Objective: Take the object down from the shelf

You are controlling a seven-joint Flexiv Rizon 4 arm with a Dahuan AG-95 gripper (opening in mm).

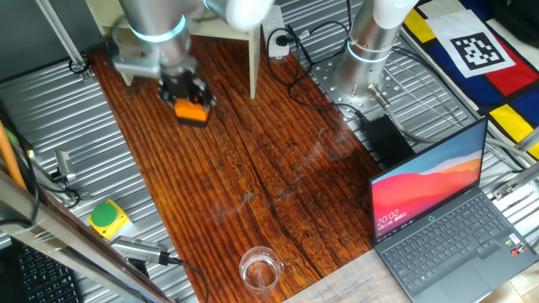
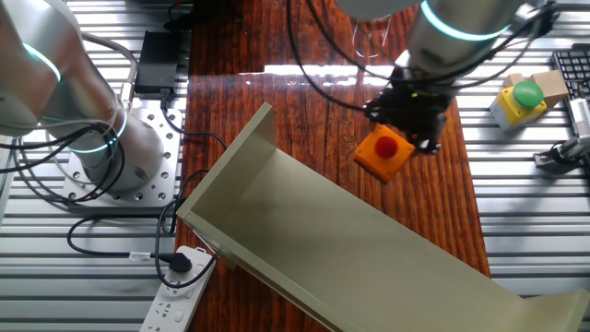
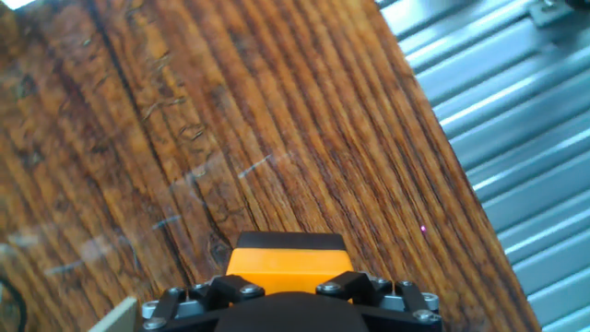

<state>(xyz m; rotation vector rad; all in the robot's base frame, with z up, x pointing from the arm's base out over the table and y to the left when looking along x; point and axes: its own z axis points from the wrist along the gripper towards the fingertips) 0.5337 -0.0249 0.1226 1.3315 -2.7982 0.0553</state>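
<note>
The orange box with its round red button is held in my gripper, above the wooden table, clear of the shelf. In the other fixed view the box hangs under the black fingers, just beyond the cream shelf. In the hand view the box fills the space between the jaws of my gripper, with dark wood grain below it. The gripper is shut on the box. The shelf's upright panel stands behind and to the right of my gripper.
A yellow box with a green button lies at the table's left edge. A glass stands near the front edge. An open laptop is at the right. A power strip and cables lie by the arm's base.
</note>
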